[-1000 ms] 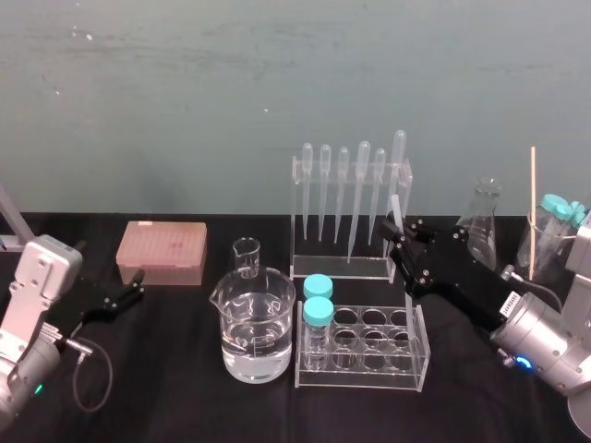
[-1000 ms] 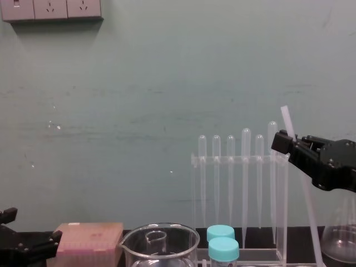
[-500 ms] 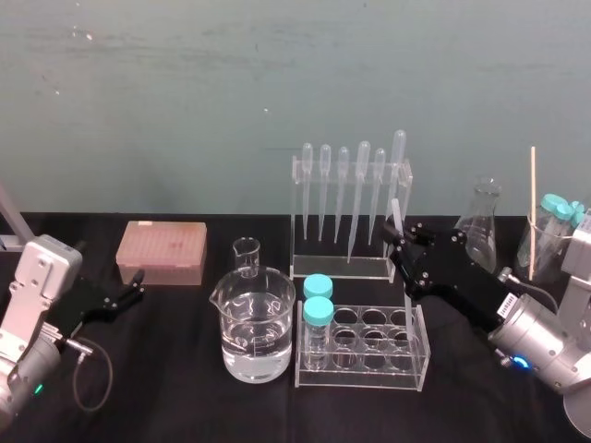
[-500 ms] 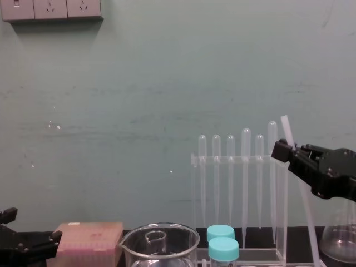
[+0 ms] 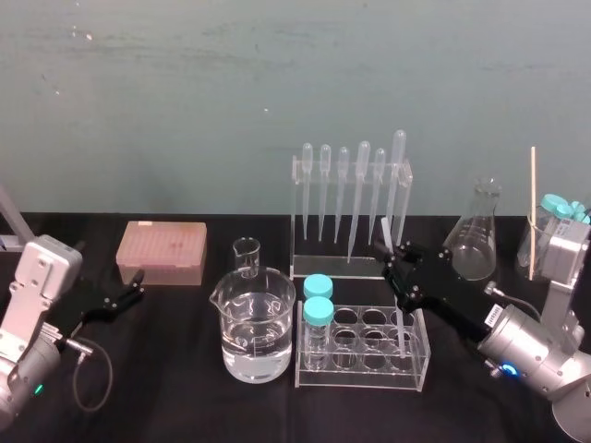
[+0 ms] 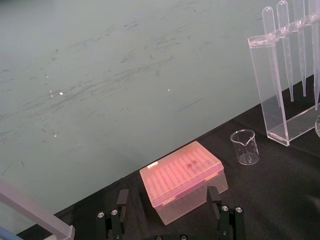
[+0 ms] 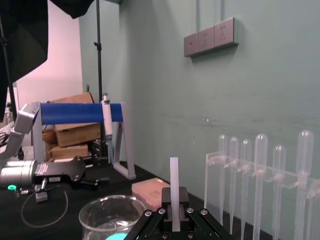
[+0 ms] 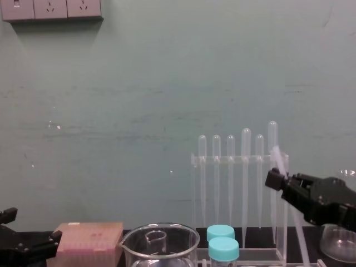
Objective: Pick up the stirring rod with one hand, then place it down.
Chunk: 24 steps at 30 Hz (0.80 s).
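The black right gripper covers the middle of the long translucent-white stirring rod. The chest view's bottom edge cuts off the rod's lower end.

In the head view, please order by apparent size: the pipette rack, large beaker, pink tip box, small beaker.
1. pipette rack
2. large beaker, nearer the camera
3. pink tip box, farther back
4. small beaker
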Tool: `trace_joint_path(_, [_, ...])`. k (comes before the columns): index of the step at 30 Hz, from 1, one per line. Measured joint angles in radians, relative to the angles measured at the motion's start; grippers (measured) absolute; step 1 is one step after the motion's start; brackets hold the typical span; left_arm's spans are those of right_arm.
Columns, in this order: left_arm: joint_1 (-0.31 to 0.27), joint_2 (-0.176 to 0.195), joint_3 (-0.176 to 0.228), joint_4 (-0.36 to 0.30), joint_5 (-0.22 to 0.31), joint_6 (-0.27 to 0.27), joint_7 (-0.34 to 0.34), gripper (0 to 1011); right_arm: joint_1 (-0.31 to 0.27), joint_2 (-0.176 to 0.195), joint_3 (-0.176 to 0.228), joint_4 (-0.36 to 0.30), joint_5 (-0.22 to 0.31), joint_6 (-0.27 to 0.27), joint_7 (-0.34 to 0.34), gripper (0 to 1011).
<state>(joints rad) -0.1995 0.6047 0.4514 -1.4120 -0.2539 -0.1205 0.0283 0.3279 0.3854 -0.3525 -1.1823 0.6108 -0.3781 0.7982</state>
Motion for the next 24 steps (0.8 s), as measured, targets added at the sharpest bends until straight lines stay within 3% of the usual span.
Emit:
trace_joint_path(13, [0.000,0.000,0.000,0.000,0.000,0.000,0.000,1000,0.063,-0.024,-0.036,0.128,-0.008,-0.009,0.058,71])
trace_joint_path(24, [0.000,0.000,0.000,0.000,0.000,0.000,0.000,1000,0.080,-0.029,-0.046,0.157,-0.014,-0.007,0.071,71])
